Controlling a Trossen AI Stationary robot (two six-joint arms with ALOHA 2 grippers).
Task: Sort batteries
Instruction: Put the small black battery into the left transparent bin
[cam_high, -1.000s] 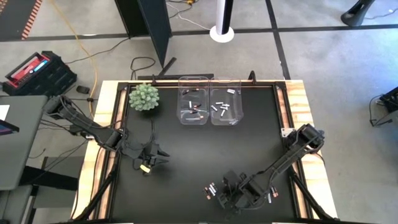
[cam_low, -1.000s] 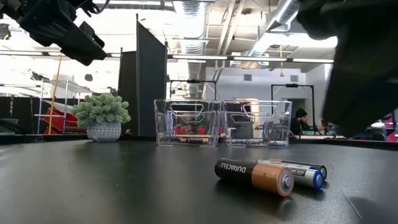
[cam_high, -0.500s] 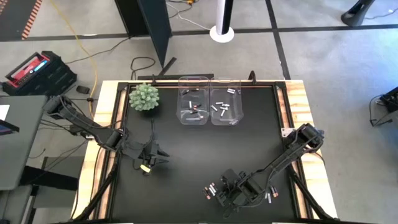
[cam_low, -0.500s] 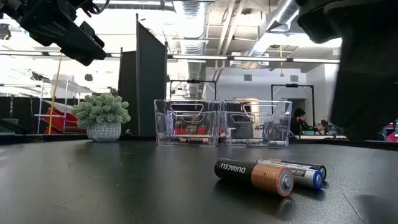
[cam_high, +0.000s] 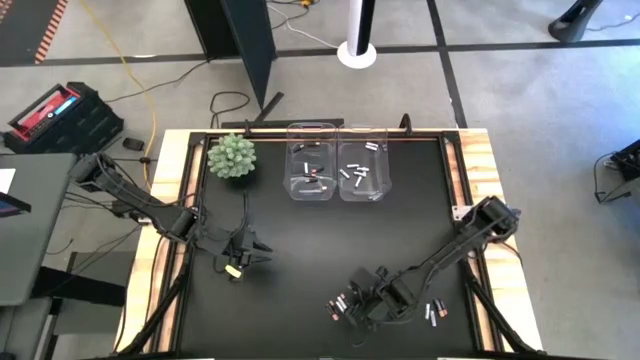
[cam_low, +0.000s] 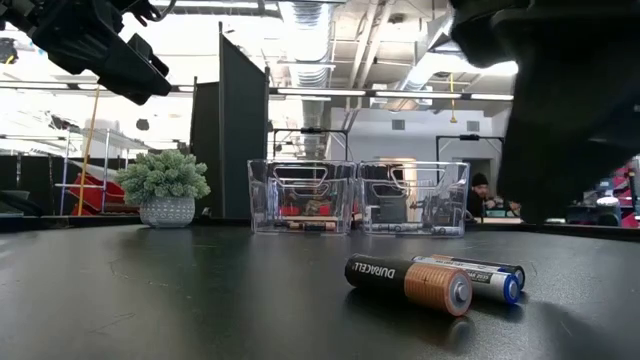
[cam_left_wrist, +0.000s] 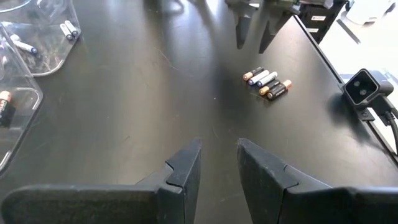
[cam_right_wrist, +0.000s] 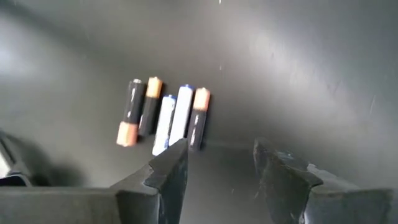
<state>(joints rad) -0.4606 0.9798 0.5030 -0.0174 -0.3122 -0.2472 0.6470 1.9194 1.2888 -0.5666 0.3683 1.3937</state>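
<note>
Nearby, one dark battery (cam_low: 408, 283) read DURACELL. Since a second before, the right gripper (cam_right_wrist: 217, 165) had shifted toward the cells, jaws released; the left gripper (cam_left_wrist: 219, 163) hovered unchanged, parted and empty.

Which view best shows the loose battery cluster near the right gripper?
The right wrist view: the cluster shows five separate cells. The left wrist view shows it farther off, the high view as specks, and the low view shows only three cells.

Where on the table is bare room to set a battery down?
Bare: the middle, between the clear bins, left gripper and right gripper. Crowded: beside the right gripper, where loose batteries lie, and more on its other side.
</note>
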